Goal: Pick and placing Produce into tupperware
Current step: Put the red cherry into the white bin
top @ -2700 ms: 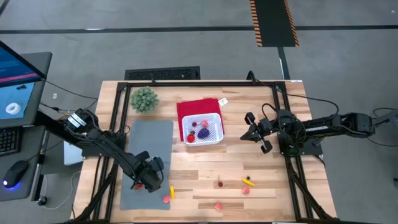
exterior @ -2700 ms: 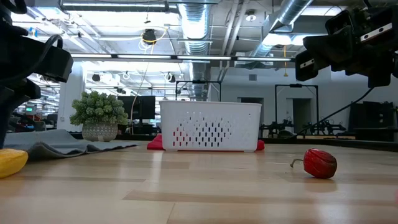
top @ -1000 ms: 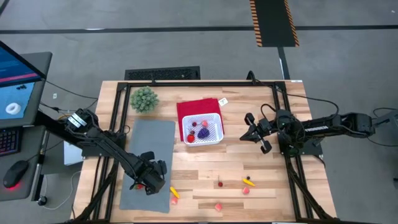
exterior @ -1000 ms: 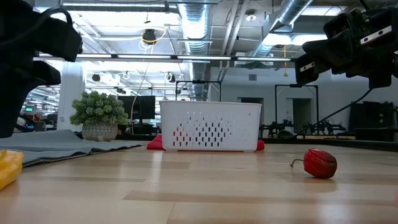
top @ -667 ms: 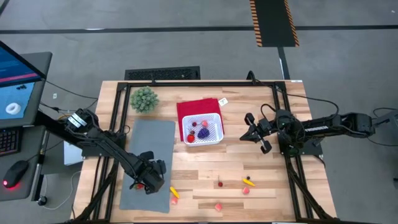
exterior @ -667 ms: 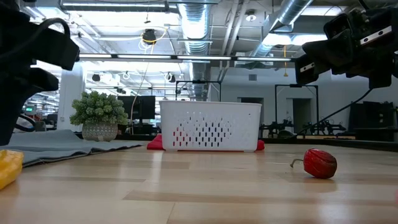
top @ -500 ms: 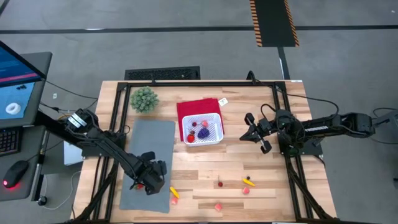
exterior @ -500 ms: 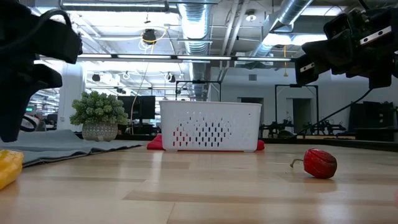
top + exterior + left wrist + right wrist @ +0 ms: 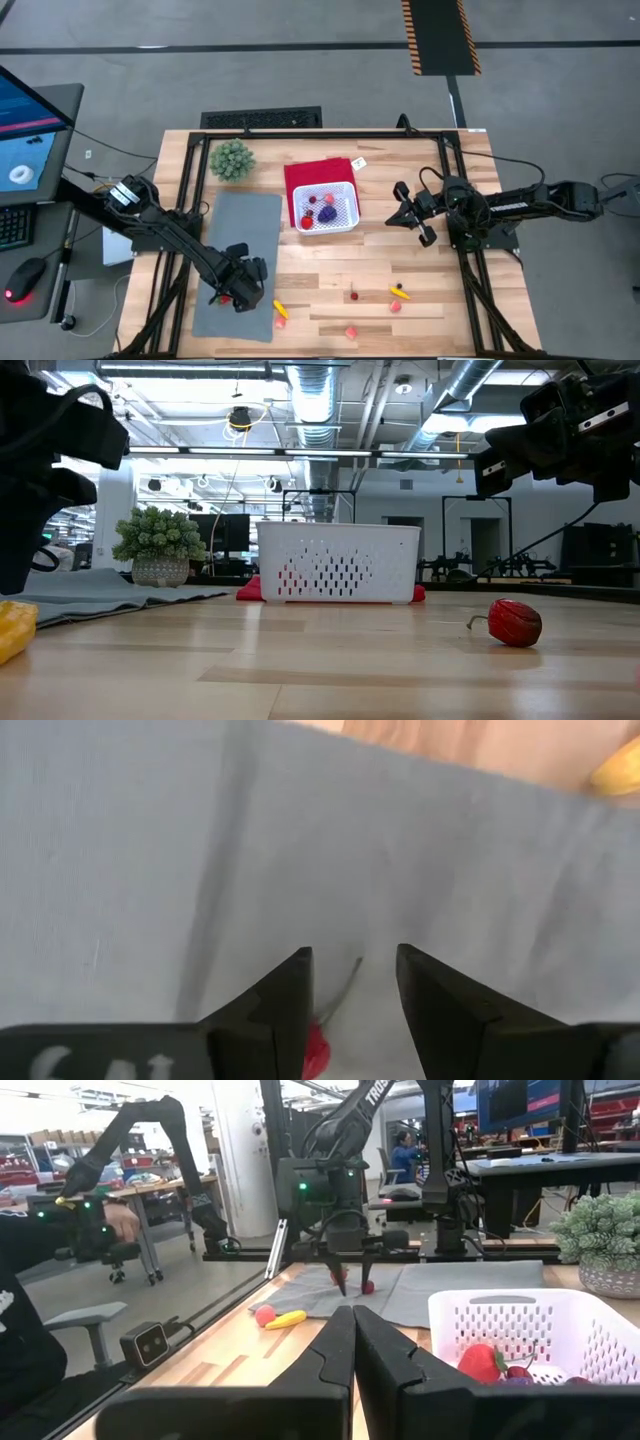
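Wooden surface [image 9: 330, 270] in an open workshop; left tool [image 9: 232, 297] part open beside a red produce piece [image 9: 316, 1047], stem pointing away from the tupperware [image 9: 327, 208]; right tool [image 9: 412, 221] closed, empty.

Open bare tabletop [image 9: 330, 262] btwn grey mat [image 9: 240, 240] & tupperware [image 9: 327, 209] (plant [image 9: 231, 159] stands well behind).

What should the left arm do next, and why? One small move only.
Probably line the left gripper up over the grey mat: a red piece with a stem seems to lie by its left finger, not yet pinched, and the white basket sits farther along the table. The right gripper waits shut beside the basket.
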Available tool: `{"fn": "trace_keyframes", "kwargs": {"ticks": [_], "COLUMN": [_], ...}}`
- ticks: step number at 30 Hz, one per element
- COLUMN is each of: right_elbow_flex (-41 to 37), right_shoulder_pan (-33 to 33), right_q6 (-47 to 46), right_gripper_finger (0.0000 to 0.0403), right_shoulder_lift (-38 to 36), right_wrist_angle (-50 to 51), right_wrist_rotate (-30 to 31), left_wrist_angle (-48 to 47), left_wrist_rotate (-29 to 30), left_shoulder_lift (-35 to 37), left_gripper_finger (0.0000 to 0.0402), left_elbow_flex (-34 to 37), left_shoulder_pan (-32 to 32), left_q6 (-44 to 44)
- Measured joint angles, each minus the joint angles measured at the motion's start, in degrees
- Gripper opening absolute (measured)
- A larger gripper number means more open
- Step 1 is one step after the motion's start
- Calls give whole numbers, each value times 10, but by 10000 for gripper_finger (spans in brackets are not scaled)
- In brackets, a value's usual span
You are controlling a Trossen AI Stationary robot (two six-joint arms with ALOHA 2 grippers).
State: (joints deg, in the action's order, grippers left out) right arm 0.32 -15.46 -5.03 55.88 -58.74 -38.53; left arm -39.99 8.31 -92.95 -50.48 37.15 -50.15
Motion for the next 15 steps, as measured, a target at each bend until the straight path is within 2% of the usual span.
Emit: {"fn": "trace_keyframes", "kwargs": {"ticks": [15], "right_elbow_flex": [0], "right_shoulder_pan": [0], "right_q6": [0], "right_gripper_finger": [30], "right_shoulder_lift": [0], "right_wrist_angle": [0], "right_wrist_rotate": [0], "left_wrist_angle": [38], "left_wrist_rotate": [-7], "left_shoulder_lift": [1], "left_gripper_finger": [137], "left_elbow_flex": [34], "left_shoulder_pan": [1], "left_q6": [-27]}}
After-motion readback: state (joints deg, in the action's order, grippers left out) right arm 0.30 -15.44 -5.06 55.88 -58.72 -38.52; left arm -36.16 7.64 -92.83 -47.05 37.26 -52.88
